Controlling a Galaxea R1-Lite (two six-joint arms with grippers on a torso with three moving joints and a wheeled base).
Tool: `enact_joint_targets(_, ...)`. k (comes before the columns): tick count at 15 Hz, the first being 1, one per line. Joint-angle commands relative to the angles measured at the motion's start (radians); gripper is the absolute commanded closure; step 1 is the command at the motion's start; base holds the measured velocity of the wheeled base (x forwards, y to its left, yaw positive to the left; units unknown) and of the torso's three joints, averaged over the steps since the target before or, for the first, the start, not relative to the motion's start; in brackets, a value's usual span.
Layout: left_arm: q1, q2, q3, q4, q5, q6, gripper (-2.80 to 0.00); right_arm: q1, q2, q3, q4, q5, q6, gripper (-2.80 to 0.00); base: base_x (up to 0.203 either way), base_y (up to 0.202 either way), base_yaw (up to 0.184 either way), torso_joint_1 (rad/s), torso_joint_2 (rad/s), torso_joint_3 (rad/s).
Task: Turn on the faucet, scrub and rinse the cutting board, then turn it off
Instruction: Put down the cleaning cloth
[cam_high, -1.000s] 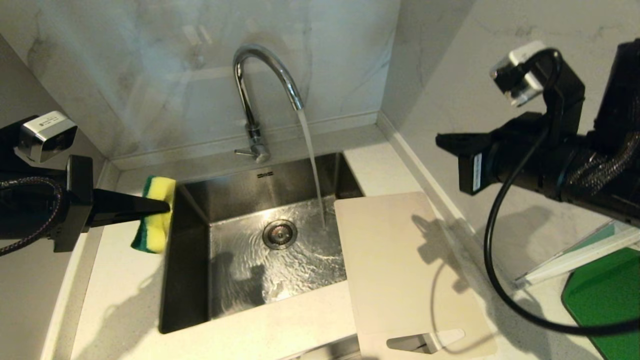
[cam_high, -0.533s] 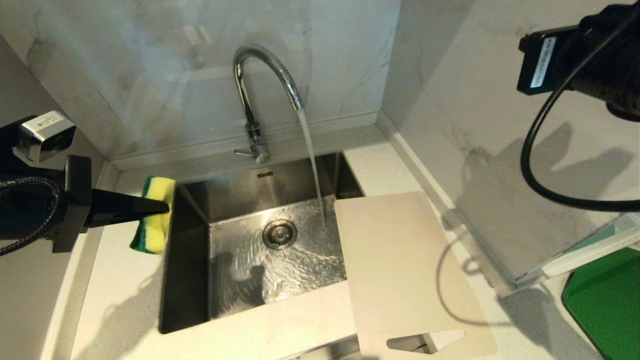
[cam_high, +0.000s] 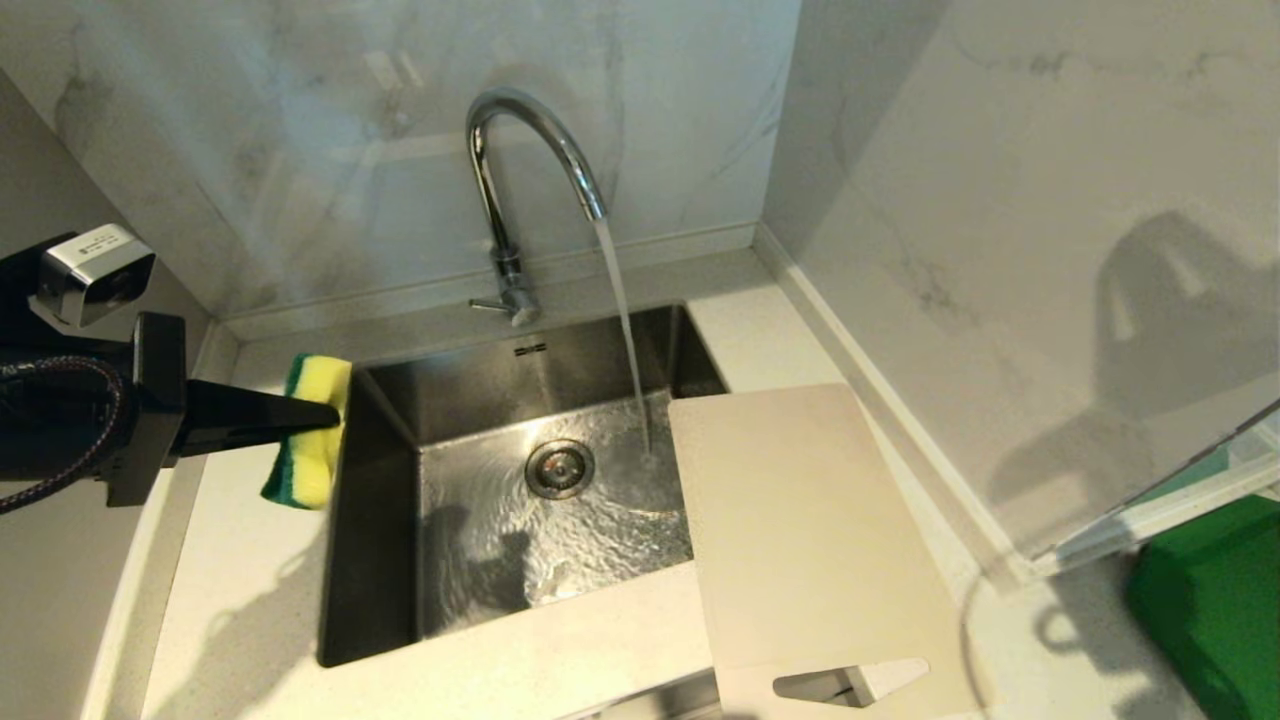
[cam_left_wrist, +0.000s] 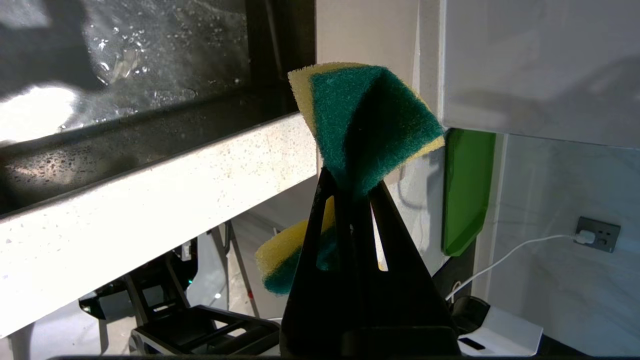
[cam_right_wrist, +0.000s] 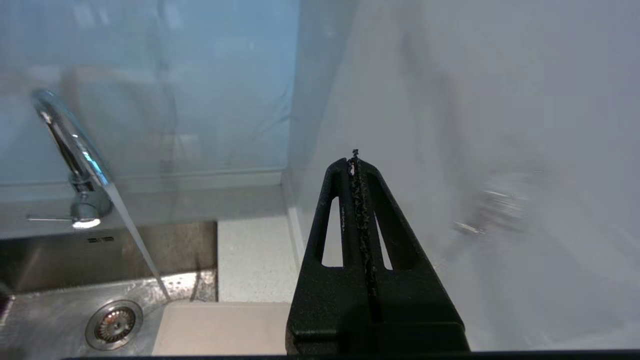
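The board (cam_high: 810, 530) lies flat on the counter (cam_high: 250, 590) right of the sink (cam_high: 380, 520), its left edge over the basin, slot nearest the robot; the faucet (cam_high: 530, 140) runs into the sink just beside it; left gripper (cam_high: 325, 412) pinches a sponge (cam_high: 310, 440) above the sink's left rim; right gripper (cam_right_wrist: 355, 162), pressed together and empty, faces the wall; a green mat (cam_high: 1215, 590) lies far right.

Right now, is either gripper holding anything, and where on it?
Left gripper pinches the yellow-green sponge across its middle, folding it. Right gripper is shut on nothing.
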Motion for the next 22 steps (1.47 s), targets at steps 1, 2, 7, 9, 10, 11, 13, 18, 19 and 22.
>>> enact_joint_targets(1,0.000,-0.001,0.006,0.002,-0.001,-0.005,0.00,-0.001,-0.140,-0.016,0.094,-0.004,-0.003,0.00,0.000,0.000,0.000,0.000,0.00,0.000)
enact_joint_targets(2,0.000,-0.001,0.010,0.002,-0.001,-0.005,0.00,-0.001,-0.179,-0.016,0.141,-0.006,-0.003,0.00,0.000,0.000,0.000,0.000,0.00,0.000)
enact_joint_targets(7,0.000,0.005,0.034,-0.008,-0.005,-0.004,0.00,0.000,-0.287,0.015,0.313,-0.077,0.112,0.00,0.000,0.000,0.000,0.000,0.00,0.000)
enact_joint_targets(9,0.000,0.005,0.039,-0.008,-0.005,-0.004,0.00,0.000,-0.298,0.026,0.384,-0.085,0.188,0.00,0.000,0.000,0.000,0.000,0.00,0.000)
enact_joint_targets(10,0.000,0.002,0.040,-0.008,-0.005,-0.004,0.00,0.000,-0.298,0.028,0.396,-0.087,0.213,0.00,0.000,0.000,0.000,0.000,0.00,0.000)
enact_joint_targets(11,0.000,0.001,0.041,-0.008,-0.004,-0.004,0.00,0.001,-0.296,0.035,0.398,-0.088,0.232,0.00,0.000,0.000,0.000,0.000,0.00,0.000)
enact_joint_targets(13,0.000,0.002,0.041,-0.008,-0.002,-0.004,0.00,0.001,-0.290,0.059,0.397,-0.089,0.257,0.00,0.000,0.000,0.000,0.000,0.00,0.000)
enact_joint_targets(18,0.000,0.001,0.041,-0.008,-0.002,-0.002,0.00,-0.001,-0.263,0.099,0.395,-0.092,0.308,0.00,0.000,0.000,0.000,0.000,0.00,0.000)
enact_joint_targets(19,0.000,0.002,0.040,-0.008,-0.002,-0.002,0.00,-0.001,-0.256,0.107,0.395,-0.092,0.324,0.00,0.000,0.000,0.000,0.000,0.00,0.000)
enact_joint_targets(22,0.000,0.001,0.040,-0.008,-0.002,-0.002,0.00,-0.008,-0.219,0.120,0.391,-0.095,0.368,0.00,0.000,0.000,0.000,0.000,0.00,0.000)
